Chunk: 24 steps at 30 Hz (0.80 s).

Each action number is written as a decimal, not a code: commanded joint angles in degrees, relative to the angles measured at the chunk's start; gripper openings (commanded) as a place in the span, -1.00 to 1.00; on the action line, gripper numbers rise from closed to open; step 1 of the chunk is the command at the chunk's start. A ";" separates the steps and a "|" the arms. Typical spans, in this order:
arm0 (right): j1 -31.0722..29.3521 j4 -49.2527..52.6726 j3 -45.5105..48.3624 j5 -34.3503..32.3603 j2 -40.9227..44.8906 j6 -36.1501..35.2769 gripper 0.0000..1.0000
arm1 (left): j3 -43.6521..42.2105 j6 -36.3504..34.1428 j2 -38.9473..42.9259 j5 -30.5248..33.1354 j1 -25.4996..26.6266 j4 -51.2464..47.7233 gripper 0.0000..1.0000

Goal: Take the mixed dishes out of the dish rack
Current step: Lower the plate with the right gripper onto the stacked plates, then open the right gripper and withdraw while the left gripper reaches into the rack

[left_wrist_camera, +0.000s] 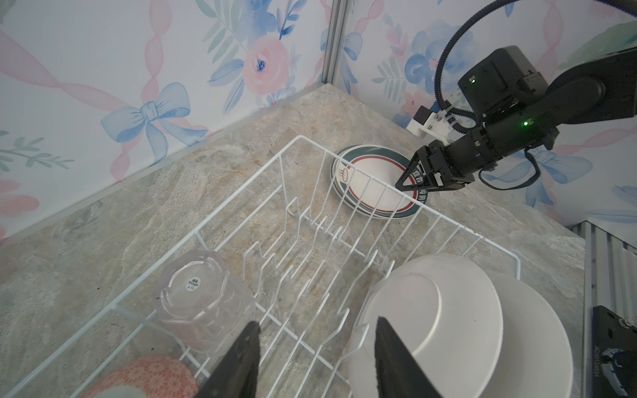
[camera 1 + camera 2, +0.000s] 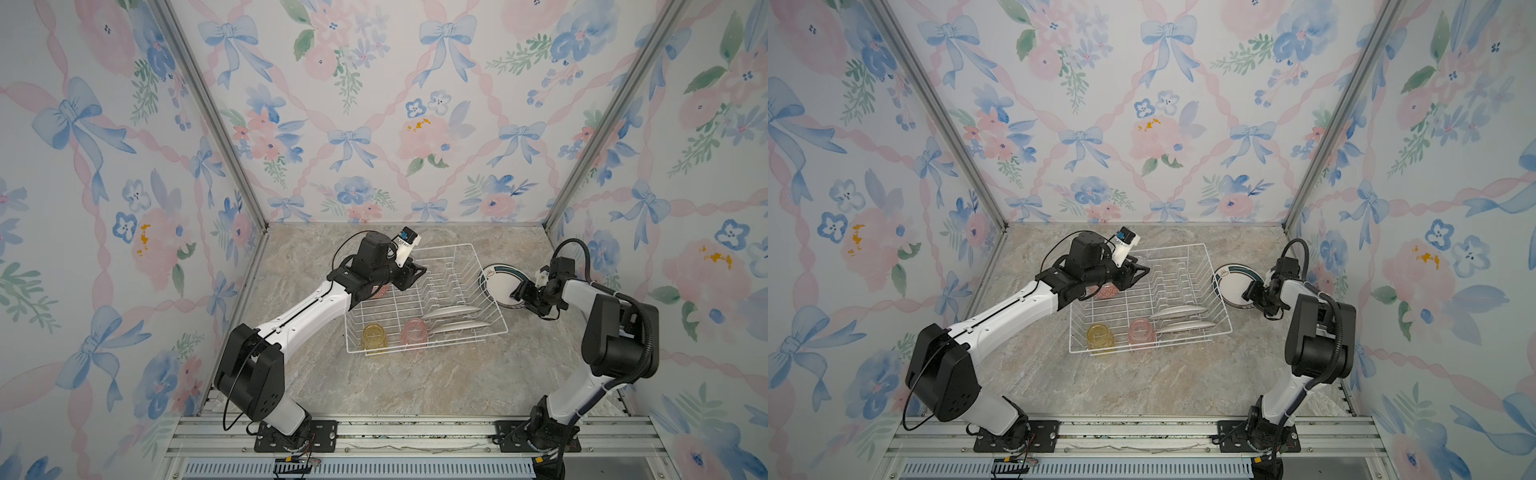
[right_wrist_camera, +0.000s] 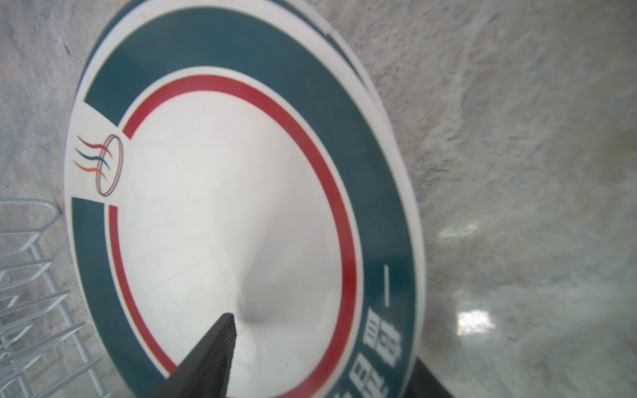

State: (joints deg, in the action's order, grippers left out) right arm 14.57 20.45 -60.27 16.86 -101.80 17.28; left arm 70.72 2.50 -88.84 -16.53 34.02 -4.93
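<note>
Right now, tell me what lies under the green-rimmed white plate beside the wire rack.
A matching plate shows its rim beneath the green-rimmed white plate. Whether more lie below, covered, cannot be told.

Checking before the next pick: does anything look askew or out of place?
Two things. The two white plates left in the dish rack lean steeply rather than standing upright. The plate stack on the table beside the rack is uneven, with lower rims peeking out.
</note>
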 commanded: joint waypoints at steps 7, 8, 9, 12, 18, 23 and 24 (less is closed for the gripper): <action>-1.89 3.46 -4.41 -2.92 -2.61 -1.13 0.38 | -0.52 -1.43 -0.23 -1.30 0.26 -2.26 -0.01; -1.96 3.70 -4.57 -3.21 -2.68 -1.26 0.39 | -0.45 -1.53 -0.28 -1.37 0.26 -2.36 -0.01; -1.95 3.82 -4.53 -3.44 -2.70 -1.37 0.39 | -0.41 -1.61 -0.28 -1.41 0.30 -2.45 -0.01; -2.04 3.99 -4.21 -3.75 -2.62 -1.59 0.42 | -0.23 -1.86 -0.50 -1.92 0.43 -2.85 0.03; -0.46 2.36 -2.58 -2.21 -0.18 -0.47 0.43 | 1.43 -4.91 -1.43 -1.26 3.15 -5.91 0.16; 3.18 1.15 0.81 0.53 6.25 0.47 0.43 | 0.81 -7.29 -0.19 0.27 5.64 -6.76 0.15; 3.63 1.53 1.22 0.67 7.44 0.26 0.44 | 0.61 -8.01 0.27 0.55 6.29 -6.85 0.15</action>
State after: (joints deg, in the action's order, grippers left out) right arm 16.45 22.11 -60.27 15.97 -99.33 17.02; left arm 70.83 -2.46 -89.43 -16.84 39.31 -10.46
